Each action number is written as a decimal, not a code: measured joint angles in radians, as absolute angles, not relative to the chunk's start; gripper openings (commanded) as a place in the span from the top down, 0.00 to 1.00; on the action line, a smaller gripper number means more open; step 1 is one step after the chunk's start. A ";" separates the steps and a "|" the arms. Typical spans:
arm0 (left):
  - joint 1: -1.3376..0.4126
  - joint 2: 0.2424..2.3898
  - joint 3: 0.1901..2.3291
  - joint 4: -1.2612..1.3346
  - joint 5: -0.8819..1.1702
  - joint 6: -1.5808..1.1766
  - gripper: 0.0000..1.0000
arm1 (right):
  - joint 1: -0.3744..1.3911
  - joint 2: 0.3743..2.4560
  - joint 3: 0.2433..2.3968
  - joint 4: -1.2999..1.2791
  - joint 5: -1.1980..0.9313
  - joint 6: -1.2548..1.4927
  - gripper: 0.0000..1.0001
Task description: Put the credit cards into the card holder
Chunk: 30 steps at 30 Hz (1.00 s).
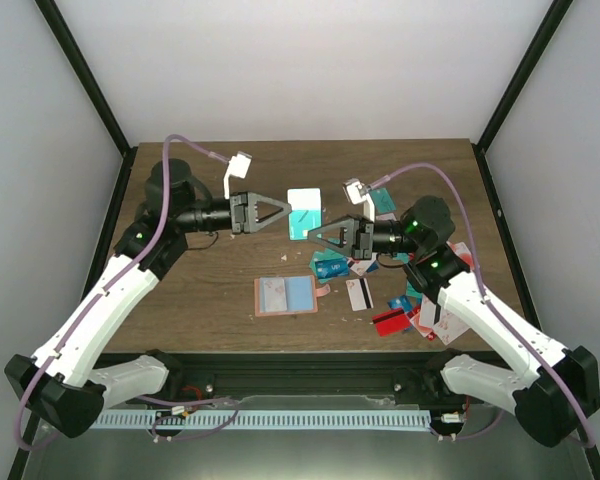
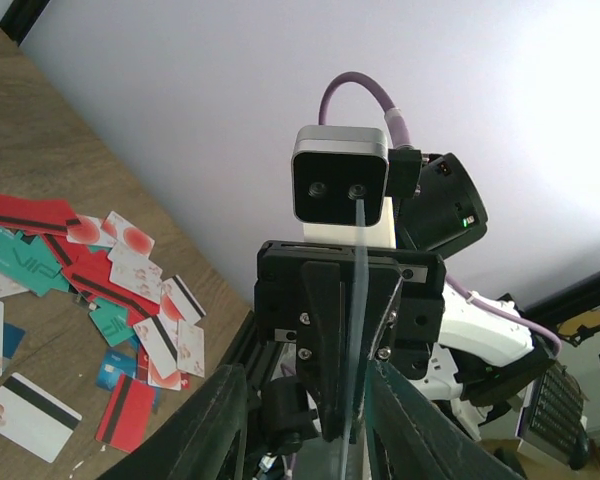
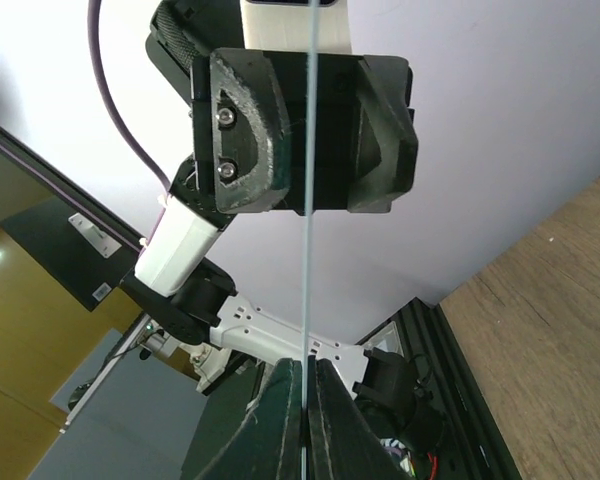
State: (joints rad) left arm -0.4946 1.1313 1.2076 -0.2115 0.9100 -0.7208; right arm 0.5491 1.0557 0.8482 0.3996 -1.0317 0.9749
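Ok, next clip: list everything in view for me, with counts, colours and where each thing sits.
table: one, brown wood, under everything
card holder: one, pink with blue-grey inside, lying open near the centre front
loose cards: many, teal, red, white and blue, scattered on the right side
held card: one, white and teal, in the air between the two pincers
left pincer: one, black, open, fingers either side of the held card
right pincer: one, black, shut on the held card

Scattered credit cards block approach right of the card holder
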 measured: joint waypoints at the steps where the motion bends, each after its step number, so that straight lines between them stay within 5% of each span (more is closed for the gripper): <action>1: -0.495 1.132 1.208 -0.211 0.910 -0.721 0.67 | 0.549 1.058 0.848 0.409 -1.036 0.979 0.99; 5: -0.498 1.142 1.208 -0.209 0.915 -0.722 0.70 | 0.549 1.074 0.848 0.440 -1.043 0.993 0.99; 12: -0.508 1.166 1.208 -0.188 0.939 -0.729 0.96 | 0.548 1.108 0.848 0.481 -1.048 1.016 0.99; 14: -0.511 1.167 1.208 -0.180 0.946 -0.728 0.96 | 0.548 1.114 0.848 0.487 -1.048 1.022 0.98; 16: -0.513 1.167 1.207 -0.174 0.947 -0.728 0.96 | 0.548 1.118 0.848 0.494 -1.048 1.030 0.84; 18: -0.512 1.167 1.207 -0.174 0.942 -0.727 0.96 | 0.548 1.121 0.848 0.500 -1.047 1.036 0.56; 20: -0.513 1.168 1.206 -0.186 0.929 -0.724 0.96 | 0.548 1.122 0.850 0.485 -1.040 1.032 0.44; 23: -0.513 1.185 1.206 -0.246 0.896 -0.686 0.96 | 0.547 1.120 0.853 0.414 -1.008 0.994 0.36; 30: -0.516 1.269 1.177 -0.467 0.816 -0.532 0.96 | 0.548 1.116 0.801 0.200 -0.910 0.897 0.36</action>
